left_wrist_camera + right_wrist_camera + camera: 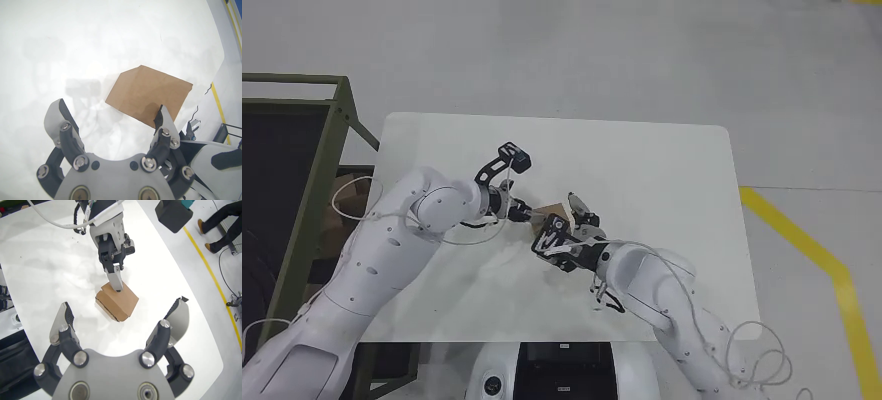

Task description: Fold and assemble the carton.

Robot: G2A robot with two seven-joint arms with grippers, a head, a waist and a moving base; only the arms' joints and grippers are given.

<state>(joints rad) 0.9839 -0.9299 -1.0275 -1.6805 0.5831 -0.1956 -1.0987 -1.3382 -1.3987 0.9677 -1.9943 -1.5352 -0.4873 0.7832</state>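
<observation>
You had the part-folded carton (117,303) mid-surface (662,160), left gripper (111,105) spread wide with one fingertip (116,281) hovering above its top panel, and right gripper (123,302) wide and empty, carton dead ahead between its fingers.

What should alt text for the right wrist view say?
A partly folded brown cardboard carton sits on a white table. One finger of the left arm's open jaws hovers above its top; the right arm's open jaws are apart from it.
</observation>
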